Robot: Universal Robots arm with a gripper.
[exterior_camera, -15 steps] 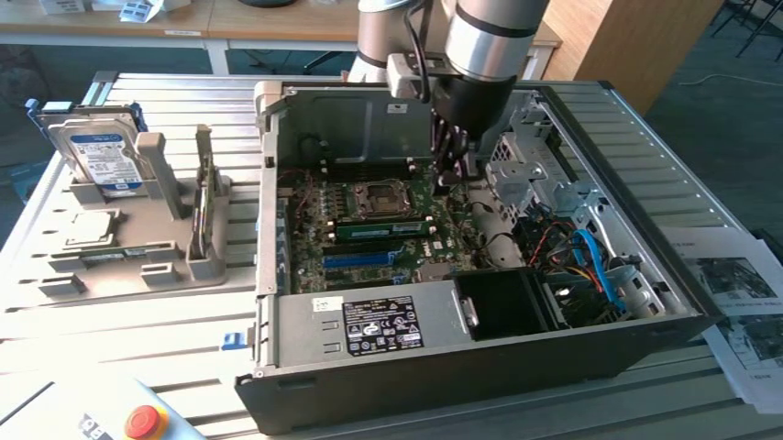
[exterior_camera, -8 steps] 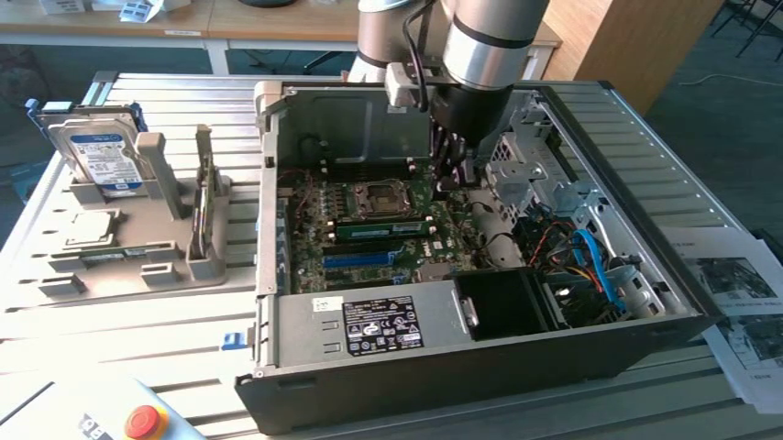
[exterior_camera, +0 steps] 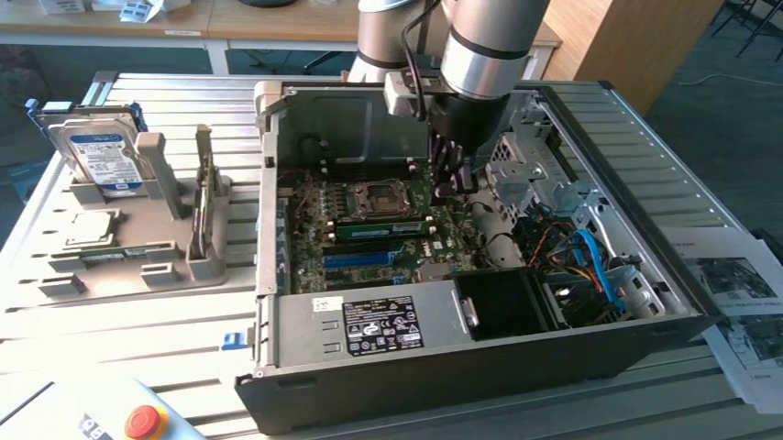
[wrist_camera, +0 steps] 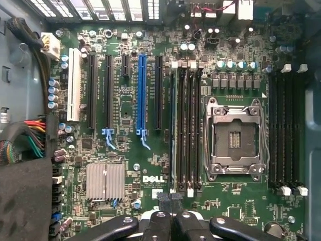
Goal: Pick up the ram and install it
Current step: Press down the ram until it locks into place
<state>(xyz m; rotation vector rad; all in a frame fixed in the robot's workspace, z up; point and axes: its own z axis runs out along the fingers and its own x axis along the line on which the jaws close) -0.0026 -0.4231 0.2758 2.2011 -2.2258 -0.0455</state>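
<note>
The ram (exterior_camera: 381, 228) is a narrow green stick standing on edge in a motherboard slot beside the empty processor socket (exterior_camera: 377, 198), inside the open computer case (exterior_camera: 490, 357). In the wrist view it shows as a thin edge (wrist_camera: 173, 130) in the outermost of the black slots next to the socket (wrist_camera: 235, 138). My gripper (exterior_camera: 450, 186) hangs inside the case just above the board, past one end of the ram, not touching it. Its black fingertips (wrist_camera: 170, 199) are pressed together, shut on nothing.
A long blue slot strip (wrist_camera: 141, 90) and several black slots lie beyond the ram. Cables (exterior_camera: 588, 257) and drive cages crowd the case at the exterior view's right. A grey fixture (exterior_camera: 147, 261) at the left holds a hard drive (exterior_camera: 104, 160) and a silver chip (exterior_camera: 92, 227).
</note>
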